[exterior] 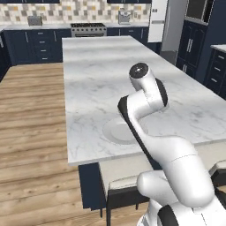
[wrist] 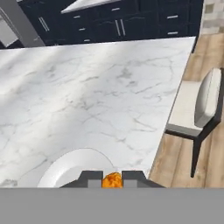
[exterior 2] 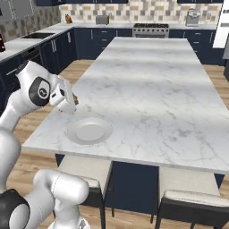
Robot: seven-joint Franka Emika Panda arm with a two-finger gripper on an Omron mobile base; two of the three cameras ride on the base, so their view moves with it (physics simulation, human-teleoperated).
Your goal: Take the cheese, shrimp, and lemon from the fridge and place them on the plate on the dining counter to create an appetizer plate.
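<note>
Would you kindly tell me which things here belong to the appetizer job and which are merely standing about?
Job: plate; dining counter; orange food piece between the shut fingers; fridge.
Standing about: chairs; stove; toaster.

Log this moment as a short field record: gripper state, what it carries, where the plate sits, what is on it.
gripper: shut, above the near edge of the plate
held item: small orange piece between the fingertips; cheese or shrimp cannot be told
plate: white, nothing on it, near the edge of the dining counter
arm: bent over the counter corner by the plate
seating: pale-cushioned chairs tucked under the counter edge
task progress: no item on the plate yet
</note>
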